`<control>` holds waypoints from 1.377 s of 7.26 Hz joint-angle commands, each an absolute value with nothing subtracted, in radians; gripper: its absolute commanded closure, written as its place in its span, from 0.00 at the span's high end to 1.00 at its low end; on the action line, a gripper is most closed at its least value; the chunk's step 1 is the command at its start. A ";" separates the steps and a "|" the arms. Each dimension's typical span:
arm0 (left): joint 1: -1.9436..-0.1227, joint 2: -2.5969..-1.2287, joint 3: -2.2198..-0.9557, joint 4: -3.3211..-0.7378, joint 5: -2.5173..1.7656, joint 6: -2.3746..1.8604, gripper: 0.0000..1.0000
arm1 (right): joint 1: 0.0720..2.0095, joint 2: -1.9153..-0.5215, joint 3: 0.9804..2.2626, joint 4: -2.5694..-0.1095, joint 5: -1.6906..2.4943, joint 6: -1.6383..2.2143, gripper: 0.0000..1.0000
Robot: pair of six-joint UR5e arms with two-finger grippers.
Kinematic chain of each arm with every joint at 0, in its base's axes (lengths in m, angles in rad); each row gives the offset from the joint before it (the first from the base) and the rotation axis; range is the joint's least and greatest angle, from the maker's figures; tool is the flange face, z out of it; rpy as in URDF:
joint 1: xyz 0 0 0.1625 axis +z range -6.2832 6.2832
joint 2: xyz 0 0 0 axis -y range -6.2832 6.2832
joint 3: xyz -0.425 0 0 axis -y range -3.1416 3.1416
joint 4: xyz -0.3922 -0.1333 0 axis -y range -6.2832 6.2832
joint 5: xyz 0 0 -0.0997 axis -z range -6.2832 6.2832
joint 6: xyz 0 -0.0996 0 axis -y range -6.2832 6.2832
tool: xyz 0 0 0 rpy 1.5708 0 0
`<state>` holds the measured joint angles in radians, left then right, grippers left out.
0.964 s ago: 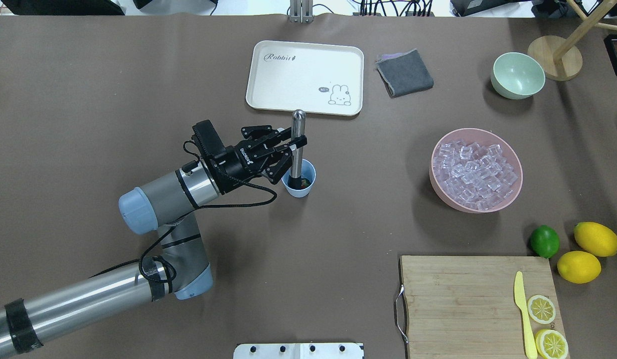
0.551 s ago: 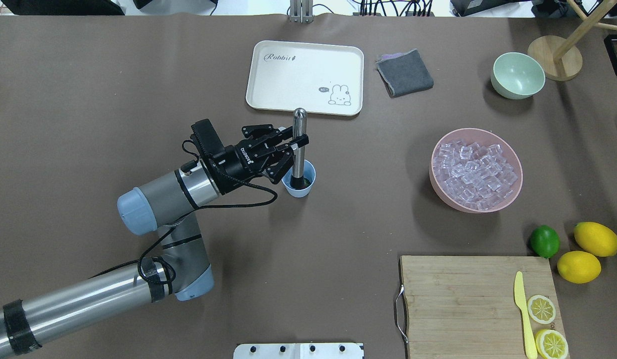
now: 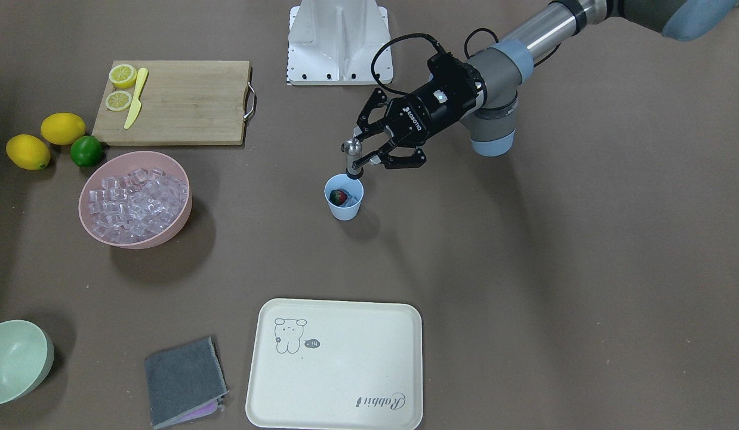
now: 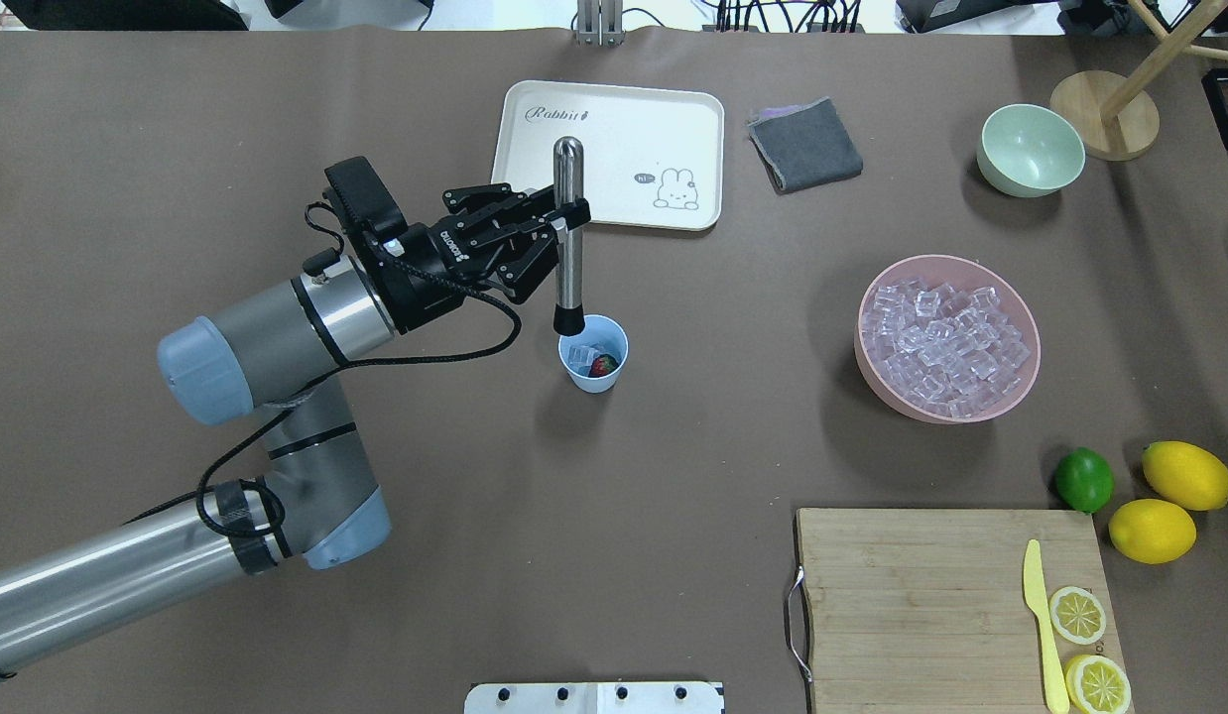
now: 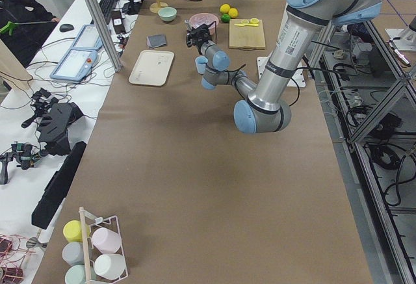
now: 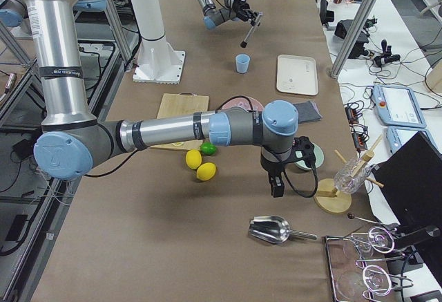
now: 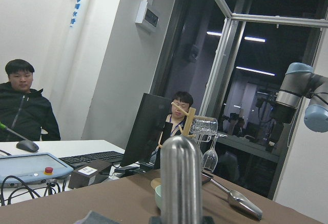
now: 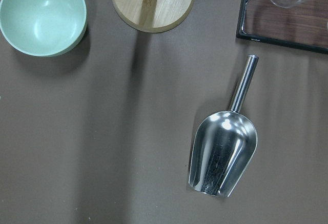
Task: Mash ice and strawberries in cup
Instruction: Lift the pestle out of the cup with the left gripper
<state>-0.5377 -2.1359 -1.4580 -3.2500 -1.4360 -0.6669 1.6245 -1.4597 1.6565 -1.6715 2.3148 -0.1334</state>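
Muddler point(image 4: 570, 273) clamped in left end effector point(image 4: 570, 212), tip above cup point(image 4: 596, 379); tray point(image 4: 614, 129) behind, pink bowl point(image 4: 902, 397) well apart.

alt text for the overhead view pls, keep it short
The left hand holds a steel muddler upright, its black tip above the light-blue cup, which contains ice and a red strawberry. To the right, apart from the cup, a pink bowl is full of more ice; the right arm is out of view.
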 commanded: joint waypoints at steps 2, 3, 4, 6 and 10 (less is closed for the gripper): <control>-0.653 -2.034 -1.610 -2.856 -1.587 -0.693 0.00 | 1.624 -1.457 1.660 -1.672 2.316 -0.133 1.00; -0.740 -2.030 -1.656 -2.668 -1.755 -0.719 0.00 | 1.626 -1.462 1.664 -1.672 2.316 -0.133 1.00; -0.809 -2.029 -1.689 -2.504 -1.913 -0.798 0.00 | 1.625 -1.468 1.664 -1.672 2.318 -0.133 1.00; -0.837 -1.981 -1.677 -2.450 -2.008 -0.827 0.00 | 1.629 -1.477 1.675 -1.672 2.318 -0.133 1.00; -0.951 -1.954 -1.684 -2.012 -2.183 -0.808 0.00 | 1.644 -1.485 1.718 -1.754 2.319 -0.135 1.00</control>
<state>-0.9193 -1.9580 -1.6848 -2.1216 -2.1485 -0.8175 1.6402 -1.4841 1.6956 -1.7105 2.3192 -0.1345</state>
